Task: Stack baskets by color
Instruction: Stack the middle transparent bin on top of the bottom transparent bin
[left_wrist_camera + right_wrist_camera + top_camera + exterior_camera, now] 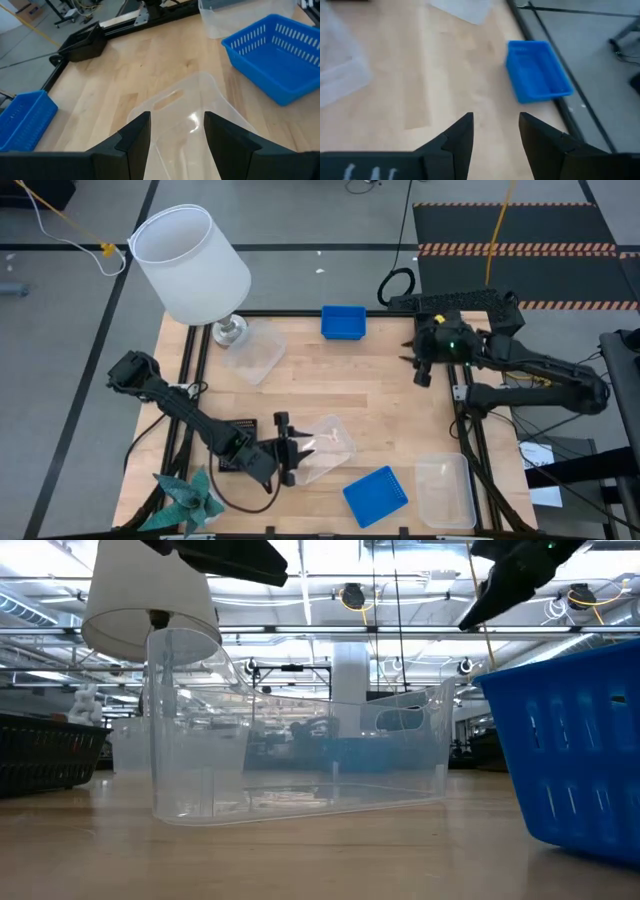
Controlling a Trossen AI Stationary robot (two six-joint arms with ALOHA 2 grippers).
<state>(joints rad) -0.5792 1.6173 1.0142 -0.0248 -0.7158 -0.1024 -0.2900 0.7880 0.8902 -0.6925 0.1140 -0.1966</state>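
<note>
Left gripper [291, 450] reaches for the rim of clear see-through plastic basket [325, 442]; right gripper [419, 364] hovers empty, fingers apart.

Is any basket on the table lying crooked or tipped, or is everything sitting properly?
One clear basket, at the left hand, sits flat on the wood. The near blue basket lies at an angle to the table edges. The far blue basket sits square. Nothing looks damaged.

You have two blue baskets [343, 322] [376, 495], three clear baskets [254, 350] [322, 445] [444, 490], two black baskets [238, 442], one lampshade [190, 264].
</note>
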